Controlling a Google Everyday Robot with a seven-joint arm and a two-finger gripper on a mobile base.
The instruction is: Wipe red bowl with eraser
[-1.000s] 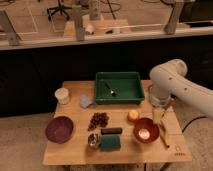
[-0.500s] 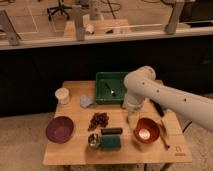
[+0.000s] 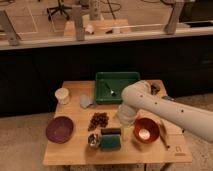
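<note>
The red bowl (image 3: pixel 146 130) sits on the wooden table (image 3: pixel 75 152) at the front right, glossy inside. The eraser (image 3: pixel 111 131), a small black bar, lies just left of it, on the far edge of the green sponge (image 3: pixel 111 143). My white arm (image 3: pixel 155 105) reaches in from the right over the table. My gripper (image 3: pixel 124 119) is at the arm's lower left end, between the green tray and the eraser, just left of the red bowl's far rim. The arm hides only part of the gripper.
A purple bowl (image 3: pixel 60 129) is at the front left. A green tray (image 3: pixel 117 86) holding a spoon is at the back. A white cup (image 3: pixel 62 95), a grey cloth (image 3: pixel 87 101), a dark cluster (image 3: pixel 99 120), a metal cup (image 3: pixel 93 140) and a wooden utensil (image 3: pixel 164 135) also lie here.
My arm has swung from the table's right side leftward to the middle, bringing the gripper close to the eraser. The objects on the table have not moved.
</note>
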